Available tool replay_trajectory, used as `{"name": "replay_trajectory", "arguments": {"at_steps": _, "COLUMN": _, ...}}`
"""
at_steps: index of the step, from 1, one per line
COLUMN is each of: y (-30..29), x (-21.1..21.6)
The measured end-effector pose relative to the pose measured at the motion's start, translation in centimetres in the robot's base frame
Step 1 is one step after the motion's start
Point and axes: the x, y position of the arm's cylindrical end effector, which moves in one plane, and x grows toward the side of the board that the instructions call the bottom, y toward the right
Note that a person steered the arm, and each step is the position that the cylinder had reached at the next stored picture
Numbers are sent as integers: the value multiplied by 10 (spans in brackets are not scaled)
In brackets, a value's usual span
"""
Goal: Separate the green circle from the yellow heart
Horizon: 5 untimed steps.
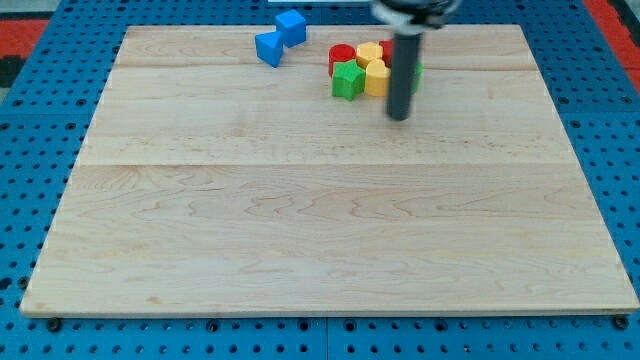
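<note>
A tight cluster of blocks sits near the view's top, right of centre. It holds a red block (341, 57), a yellow block (369, 51), a green star-like block (347, 81) and a second yellow block (377, 78). The lower yellow one is the heart. A sliver of green (417, 72), probably the green circle, shows just right of the rod, which hides most of it. My tip (399, 116) moves low over the board just below and right of the cluster, close to the lower yellow block.
Two blue blocks (291, 25) (268, 48) lie touching at the view's top, left of the cluster. The wooden board (300, 220) lies on a blue perforated table (30, 120).
</note>
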Motion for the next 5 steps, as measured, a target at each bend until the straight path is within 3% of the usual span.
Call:
{"name": "replay_trajectory", "arguments": {"at_steps": 1, "y": 53, "x": -61}}
{"name": "replay_trajectory", "arguments": {"at_steps": 2, "y": 11, "x": -72}}
{"name": "replay_trajectory", "arguments": {"at_steps": 4, "y": -67, "x": -23}}
{"name": "replay_trajectory", "arguments": {"at_steps": 5, "y": -70, "x": 26}}
